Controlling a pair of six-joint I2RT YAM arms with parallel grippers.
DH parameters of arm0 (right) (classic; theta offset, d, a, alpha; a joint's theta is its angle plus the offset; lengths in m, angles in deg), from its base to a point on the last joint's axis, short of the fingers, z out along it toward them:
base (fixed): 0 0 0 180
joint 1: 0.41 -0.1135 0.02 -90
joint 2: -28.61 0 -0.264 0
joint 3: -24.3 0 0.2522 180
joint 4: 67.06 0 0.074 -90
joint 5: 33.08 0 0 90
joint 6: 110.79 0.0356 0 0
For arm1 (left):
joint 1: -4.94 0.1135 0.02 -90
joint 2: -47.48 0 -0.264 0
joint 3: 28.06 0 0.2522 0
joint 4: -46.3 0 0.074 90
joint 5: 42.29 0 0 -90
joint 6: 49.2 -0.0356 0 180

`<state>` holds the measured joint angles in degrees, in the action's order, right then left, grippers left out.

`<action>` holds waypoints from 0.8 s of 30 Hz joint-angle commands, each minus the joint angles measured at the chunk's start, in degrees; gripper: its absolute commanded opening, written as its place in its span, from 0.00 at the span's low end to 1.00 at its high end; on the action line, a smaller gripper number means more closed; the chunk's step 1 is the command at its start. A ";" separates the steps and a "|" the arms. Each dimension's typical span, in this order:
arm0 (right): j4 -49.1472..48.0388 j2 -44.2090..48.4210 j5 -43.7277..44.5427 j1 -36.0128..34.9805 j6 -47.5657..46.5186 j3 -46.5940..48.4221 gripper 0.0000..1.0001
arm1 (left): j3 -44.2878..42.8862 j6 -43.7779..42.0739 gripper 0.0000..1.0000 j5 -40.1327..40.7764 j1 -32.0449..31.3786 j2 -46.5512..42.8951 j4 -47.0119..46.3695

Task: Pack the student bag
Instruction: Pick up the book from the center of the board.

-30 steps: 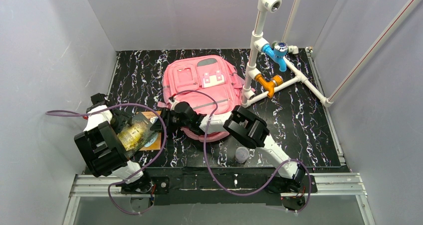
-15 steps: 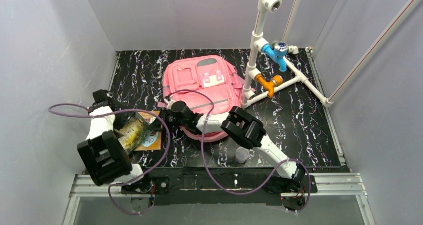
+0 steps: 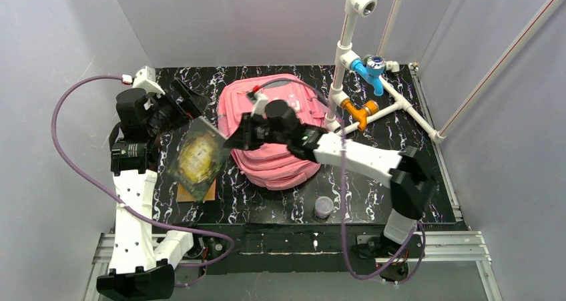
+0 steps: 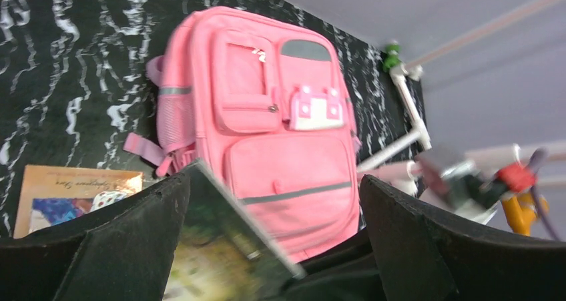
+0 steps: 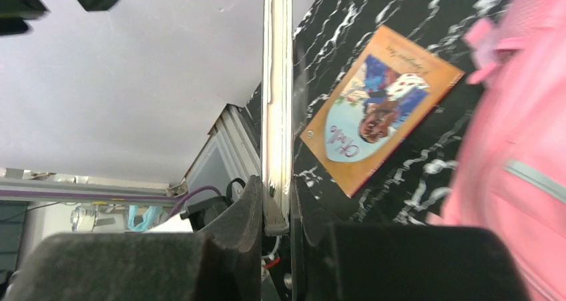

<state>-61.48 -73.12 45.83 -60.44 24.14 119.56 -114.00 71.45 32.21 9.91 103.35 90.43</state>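
Observation:
The pink student bag [image 3: 277, 124] lies flat at the table's middle, front pockets up; it also shows in the left wrist view [image 4: 267, 127] and the right wrist view [image 5: 524, 154]. My right gripper [image 3: 236, 139] is shut on the edge of a green and yellow book [image 3: 198, 157], held tilted in the air left of the bag. In the right wrist view the gripper [image 5: 277, 204] clamps the book [image 5: 276, 81], seen edge-on. My left gripper [image 3: 189, 101] is raised behind the book. Its jaws [image 4: 273, 201] are wide open, with the book [image 4: 223, 254] beside the left finger.
An orange picture book [image 3: 195, 191] lies flat on the table under the held book, also in the right wrist view [image 5: 380, 111]. A small grey-lidded jar [image 3: 324, 207] stands near the front edge. A white pipe frame [image 3: 364, 107] with blue and orange fittings stands right of the bag.
The right gripper has lifted the green book off the orange book and up into the air. The left arm has risen from the table and swung back towards the far left.

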 commanded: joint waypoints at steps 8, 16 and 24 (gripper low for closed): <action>10.75 21.46 -18.89 18.73 -8.37 -10.25 0.01 | 9.63 -4.20 0.98 -36.28 -0.40 2.35 -12.93; 15.03 30.41 -29.17 24.38 -6.58 -14.02 0.01 | 17.20 3.41 0.98 -44.44 -3.07 5.38 -24.33; 10.39 33.77 -34.94 25.65 -1.10 -16.37 0.01 | 21.34 4.14 0.98 -50.96 -10.82 5.63 -27.81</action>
<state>-42.92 -41.43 18.22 -35.28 18.30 102.84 -93.92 74.30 -10.87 2.59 109.72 66.82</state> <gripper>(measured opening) 0.198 0.981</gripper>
